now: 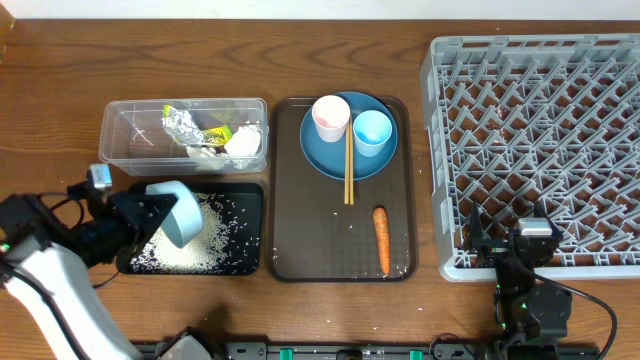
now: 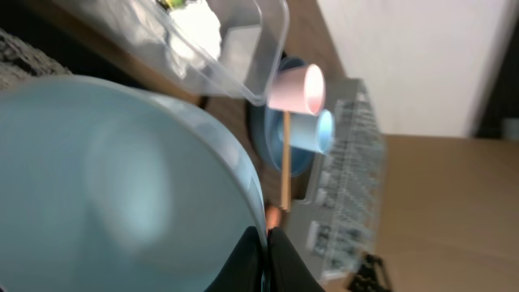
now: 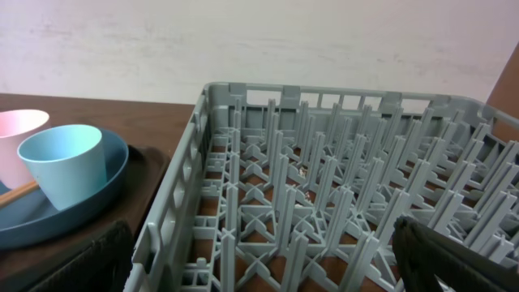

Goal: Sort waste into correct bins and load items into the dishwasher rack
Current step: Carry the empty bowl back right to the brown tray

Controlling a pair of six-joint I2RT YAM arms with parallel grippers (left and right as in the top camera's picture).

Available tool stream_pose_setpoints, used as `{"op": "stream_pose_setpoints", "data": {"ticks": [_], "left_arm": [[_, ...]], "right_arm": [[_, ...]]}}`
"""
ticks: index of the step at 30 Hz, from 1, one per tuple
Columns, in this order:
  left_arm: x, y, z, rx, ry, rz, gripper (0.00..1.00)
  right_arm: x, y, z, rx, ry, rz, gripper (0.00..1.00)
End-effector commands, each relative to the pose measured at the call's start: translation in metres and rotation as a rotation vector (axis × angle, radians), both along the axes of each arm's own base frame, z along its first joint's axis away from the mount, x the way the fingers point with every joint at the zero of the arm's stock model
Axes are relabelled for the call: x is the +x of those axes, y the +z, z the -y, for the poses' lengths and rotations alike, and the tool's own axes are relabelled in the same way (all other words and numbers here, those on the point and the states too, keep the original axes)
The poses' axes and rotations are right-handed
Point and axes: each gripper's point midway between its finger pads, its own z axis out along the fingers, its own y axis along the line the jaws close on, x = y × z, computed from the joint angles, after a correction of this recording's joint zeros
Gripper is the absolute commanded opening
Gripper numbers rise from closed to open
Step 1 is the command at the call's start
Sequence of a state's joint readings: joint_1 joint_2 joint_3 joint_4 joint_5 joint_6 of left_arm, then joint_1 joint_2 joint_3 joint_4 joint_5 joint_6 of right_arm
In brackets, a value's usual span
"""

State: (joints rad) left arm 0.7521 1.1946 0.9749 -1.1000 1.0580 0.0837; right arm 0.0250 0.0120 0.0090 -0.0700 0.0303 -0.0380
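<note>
The left tool (image 1: 152, 212) grips the pale-blue bowl (image 1: 183, 215), tilted above the black tray (image 1: 250, 262). It should pour with the mouth well inside the rim, so no rice (image 1: 195, 245) reaches the worktop (image 1: 60, 60). The right tool (image 1: 535, 235) stands open.

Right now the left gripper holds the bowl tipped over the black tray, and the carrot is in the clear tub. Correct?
The carrot is wrong: the overhead view shows it on the brown tray, not in the clear tub. The left gripper does hold the bowl tipped over the black tray.
</note>
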Motion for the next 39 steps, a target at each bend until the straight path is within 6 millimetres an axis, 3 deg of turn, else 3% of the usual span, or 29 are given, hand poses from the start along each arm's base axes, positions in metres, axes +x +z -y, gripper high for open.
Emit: {"op": "stream_pose_setpoints", "data": {"ticks": [1, 7, 14, 22, 26, 33, 39], "left_arm": [[-0.001, 0.011, 0.002, 0.090, 0.105, -0.075, 0.06], [-0.001, 0.032, 0.037, 0.256, 0.080, -0.008, 0.06], [-0.002, 0.023, 0.080, 0.454, -0.050, -0.037, 0.06], [-0.001, -0.013, 0.134, 0.651, -0.241, -0.147, 0.06], [-0.013, -0.036, 0.162, 0.688, -0.369, -0.212, 0.06], [-0.037, -0.062, 0.187, 0.724, -0.467, -0.313, 0.06], [-0.049, -0.080, 0.193, 0.809, -0.460, -0.352, 0.06]], "right_arm": [[0.000, -0.001, -0.002, -0.005, 0.006, 0.000, 0.99], [0.000, -0.001, -0.002, -0.005, 0.006, 0.000, 0.99], [0.000, -0.001, -0.002, -0.005, 0.006, 0.000, 0.99], [0.000, -0.001, -0.002, -0.005, 0.006, 0.000, 0.99], [0.000, -0.001, -0.002, -0.005, 0.006, 0.000, 0.99], [0.000, -0.001, -0.002, -0.005, 0.006, 0.000, 0.99], [0.000, -0.001, -0.002, -0.005, 0.006, 0.000, 0.99]]}}
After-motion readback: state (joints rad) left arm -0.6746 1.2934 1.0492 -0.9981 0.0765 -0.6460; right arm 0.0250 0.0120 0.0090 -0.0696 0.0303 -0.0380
